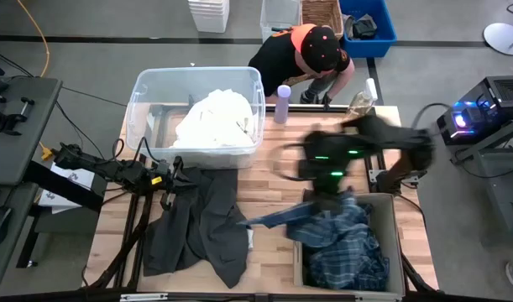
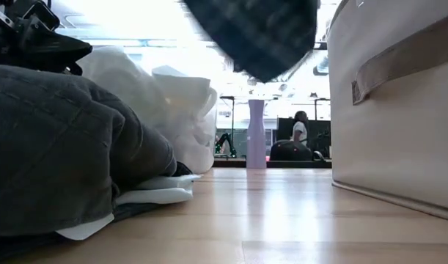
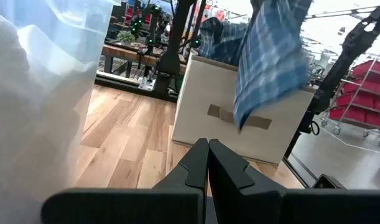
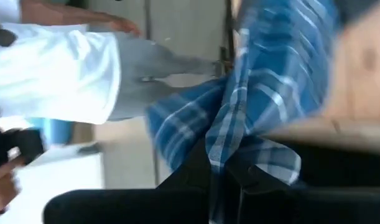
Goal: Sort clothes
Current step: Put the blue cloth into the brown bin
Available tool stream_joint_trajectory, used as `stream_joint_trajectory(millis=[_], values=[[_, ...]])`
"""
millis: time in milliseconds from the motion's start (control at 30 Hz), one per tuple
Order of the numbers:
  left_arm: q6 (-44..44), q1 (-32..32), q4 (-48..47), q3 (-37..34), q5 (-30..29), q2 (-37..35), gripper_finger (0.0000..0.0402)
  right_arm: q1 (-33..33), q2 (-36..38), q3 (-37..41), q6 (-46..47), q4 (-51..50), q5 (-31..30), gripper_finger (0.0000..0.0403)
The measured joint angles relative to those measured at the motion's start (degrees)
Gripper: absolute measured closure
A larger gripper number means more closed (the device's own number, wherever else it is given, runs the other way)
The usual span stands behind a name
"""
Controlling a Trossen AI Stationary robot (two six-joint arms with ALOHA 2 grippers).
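My right gripper point(image 1: 328, 195) is shut on a blue-and-white plaid shirt point(image 1: 340, 239) above the beige fabric bin point(image 1: 392, 210). Most of the shirt is piled in the bin, and one part point(image 1: 264, 220) hangs out over its left wall. In the low view the shirt point(image 2: 253, 37) hangs clear of the table. My left gripper point(image 1: 174, 172) is shut and empty at the top edge of a dark grey garment point(image 1: 201, 222) spread on the table. White clothes point(image 1: 216, 117) lie in the clear plastic tub point(image 1: 143, 92). My right gripper pinches a bunched fold of the plaid shirt point(image 4: 222, 146) between its two fingers, in several layers. It comes from above, over the bin. The held part is lifted and the shirt hangs below the fingers, its lower part resting in the bin.
A purple bottle point(image 1: 283, 102) stands at the far edge beside the tub. A person in black with an orange cap point(image 1: 311, 52) leans in at the far side. White cloth point(image 2: 147, 194) sticks out under the dark garment. Bare wood point(image 1: 273, 189) lies between garment and bin.
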State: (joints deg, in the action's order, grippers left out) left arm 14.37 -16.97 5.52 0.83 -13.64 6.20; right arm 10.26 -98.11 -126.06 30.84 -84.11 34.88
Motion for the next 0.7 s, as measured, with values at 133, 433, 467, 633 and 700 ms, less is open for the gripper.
stream_joint_trajectory(millis=[133, 433, 467, 633, 700], values=[[-0.02, 0.02, -0.01, 0.01, -0.03, 0.22, 0.0401, 6.98, 9.90, 2.53, 10.88, -0.68, -14.57, 0.0401], [0.00, 0.02, -0.04, 0.01, -0.01, 0.24, 0.0401, 25.09, 22.01, 15.19, 37.73, -5.84, -36.97, 0.0402], [0.00, 0.02, -0.04, 0.01, -0.01, 0.24, 0.0401, 26.69, 22.87, 17.90, 40.35, -5.77, -36.83, 0.0402], [0.00, 0.02, -0.04, 0.01, -0.01, 0.24, 0.0401, 32.86, 25.61, 33.88, 49.97, -4.63, -32.01, 0.0402], [0.00, 0.02, -0.07, 0.01, -0.01, 0.24, 0.0401, 34.07, 26.05, 40.45, 51.29, -0.83, -28.06, 0.0402]])
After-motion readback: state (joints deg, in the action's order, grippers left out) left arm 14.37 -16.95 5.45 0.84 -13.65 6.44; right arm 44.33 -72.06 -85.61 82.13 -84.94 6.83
